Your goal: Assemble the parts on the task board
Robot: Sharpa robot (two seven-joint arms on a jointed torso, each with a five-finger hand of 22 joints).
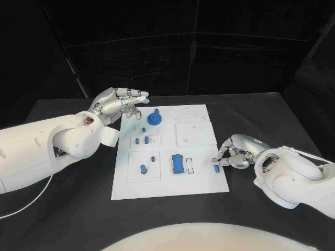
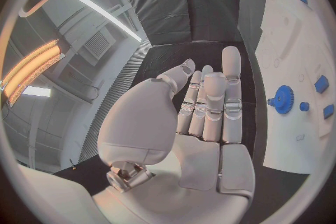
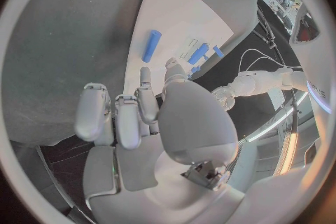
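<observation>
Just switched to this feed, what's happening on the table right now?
The robot is working over the white task board, which carries several small blue parts. The right robot hand is at the board's right edge, with its fingers at a small blue piece there; whether it actually grips it is unclear. The left robot hand hovers at the board's far left corner, fingers apart and holding nothing, beside the blue gear.

The right robot hand partly hides a small blue part at its fingertips.
</observation>
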